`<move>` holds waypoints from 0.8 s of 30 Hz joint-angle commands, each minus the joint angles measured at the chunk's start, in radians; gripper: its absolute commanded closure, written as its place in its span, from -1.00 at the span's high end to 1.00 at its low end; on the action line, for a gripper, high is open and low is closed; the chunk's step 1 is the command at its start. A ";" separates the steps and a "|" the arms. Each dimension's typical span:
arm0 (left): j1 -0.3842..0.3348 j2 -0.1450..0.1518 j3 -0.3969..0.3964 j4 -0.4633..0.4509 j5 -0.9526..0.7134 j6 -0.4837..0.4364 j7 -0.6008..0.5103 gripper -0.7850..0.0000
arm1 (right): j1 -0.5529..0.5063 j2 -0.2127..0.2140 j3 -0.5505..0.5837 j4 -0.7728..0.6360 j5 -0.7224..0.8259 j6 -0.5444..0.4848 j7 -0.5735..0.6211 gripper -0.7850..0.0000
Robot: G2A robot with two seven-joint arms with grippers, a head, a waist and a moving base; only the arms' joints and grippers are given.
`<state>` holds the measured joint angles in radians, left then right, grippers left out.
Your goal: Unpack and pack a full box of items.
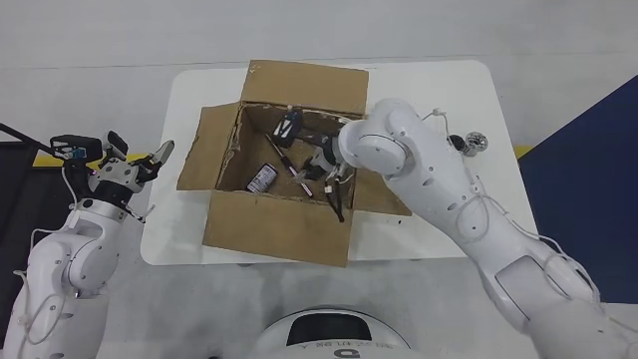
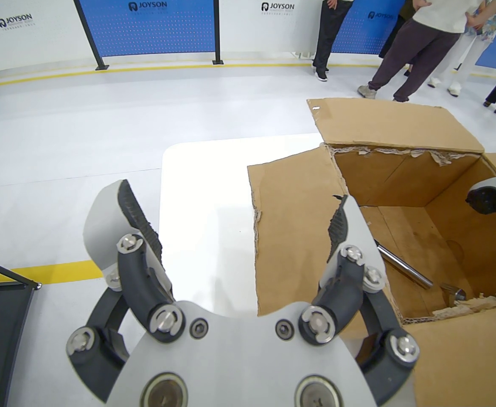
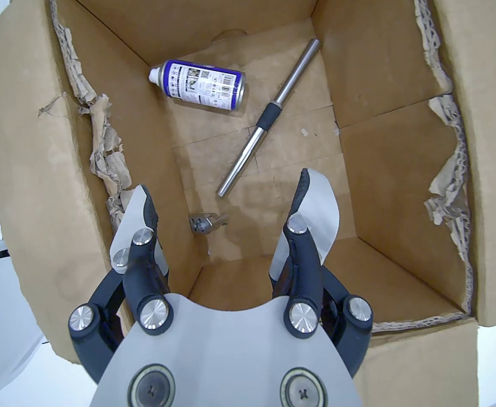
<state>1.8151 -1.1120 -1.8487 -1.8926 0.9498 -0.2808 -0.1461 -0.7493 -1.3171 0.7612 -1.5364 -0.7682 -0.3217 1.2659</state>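
The spread right end effector [image 3: 228, 188] hangs inside the cardboard box [image 3: 379, 65], the diagonal steel rod [image 3: 292, 73] just to its left.

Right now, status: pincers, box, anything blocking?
Left pincer open, beside the box. Right pincer open above box floor. Spray can, metal rod, small metal part inside. Path to them clear.

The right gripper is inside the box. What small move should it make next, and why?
Probably lower the right gripper straight down and shut it on the metal rod. It hangs open and empty inside the box, and the rod's near end lies about between its fingers, free of the spray can and the small metal part.
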 commanded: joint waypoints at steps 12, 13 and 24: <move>0.000 0.000 0.000 0.000 0.000 0.000 0.000 1.00 | 0.001 0.000 -0.001 0.002 0.000 0.000 0.002 1.00; 0.000 0.000 0.000 0.000 0.000 0.000 0.000 1.00 | 0.001 0.000 -0.001 0.002 0.000 0.000 0.002 1.00; 0.000 0.000 0.000 0.000 0.000 0.000 0.000 1.00 | -0.008 0.000 -0.001 0.009 0.002 -0.005 -0.025 1.00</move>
<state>1.8151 -1.1120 -1.8487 -1.8926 0.9498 -0.2808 -0.1461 -0.7552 -1.3171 0.7602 -1.5316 -0.7682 -0.3227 1.2540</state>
